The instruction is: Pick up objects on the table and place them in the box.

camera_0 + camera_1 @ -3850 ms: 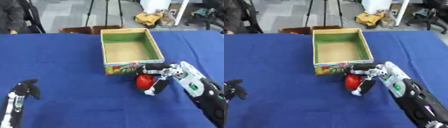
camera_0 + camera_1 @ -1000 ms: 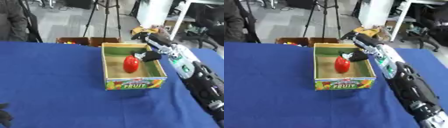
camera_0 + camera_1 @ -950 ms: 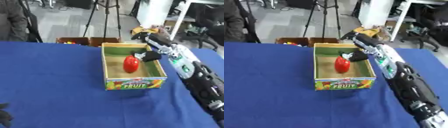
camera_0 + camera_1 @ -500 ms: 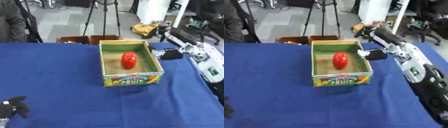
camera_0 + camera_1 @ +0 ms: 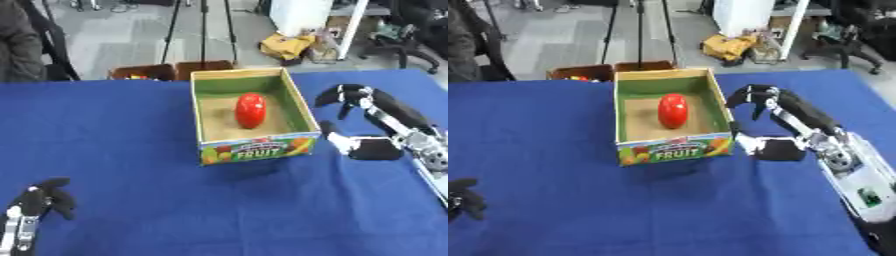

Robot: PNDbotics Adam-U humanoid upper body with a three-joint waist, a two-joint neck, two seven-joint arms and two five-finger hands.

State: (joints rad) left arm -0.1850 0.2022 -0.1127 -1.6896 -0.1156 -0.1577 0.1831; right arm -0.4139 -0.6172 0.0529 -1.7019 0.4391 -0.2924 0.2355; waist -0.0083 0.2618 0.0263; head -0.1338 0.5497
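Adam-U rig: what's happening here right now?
The red object lies inside the fruit box on the blue table. The right hand is beside the box's right wall, holding nothing, its fingers curled above the cloth. The left hand sits idle at the lower left corner. No other loose items show on the table.
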